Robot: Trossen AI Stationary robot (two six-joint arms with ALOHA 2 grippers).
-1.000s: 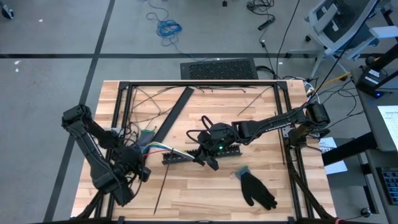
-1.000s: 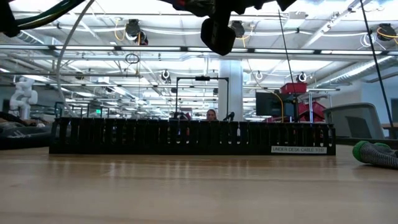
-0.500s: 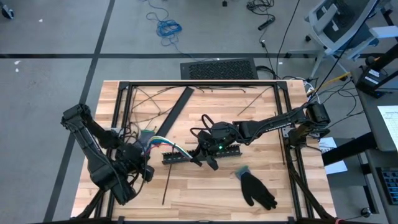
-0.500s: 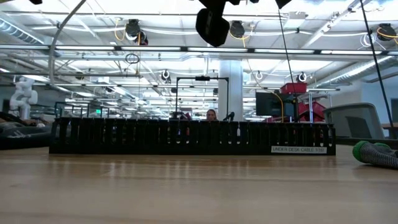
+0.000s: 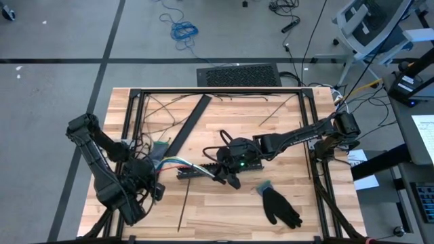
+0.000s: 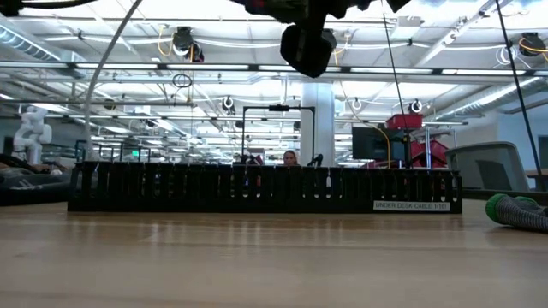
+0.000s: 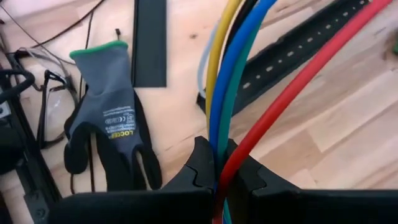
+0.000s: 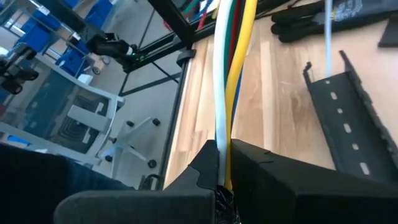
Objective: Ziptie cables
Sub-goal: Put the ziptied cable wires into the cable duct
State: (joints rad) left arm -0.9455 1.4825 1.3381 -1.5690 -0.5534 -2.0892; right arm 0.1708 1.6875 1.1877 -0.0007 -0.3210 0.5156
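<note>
The cables stretch above the black slotted strip, one end clenched in the left gripper and the other in the right gripper, with a black glove just beyond the right gripper.

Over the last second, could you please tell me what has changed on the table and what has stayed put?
The right tool, shut on the cables, drifted slightly toward the table's front-right. The left tool, gripping their other end, shifted a little as well, so the bundle's sag altered. A thin black strand at the front changed its lean. The slotted black strip and glove stayed where they were.
</note>
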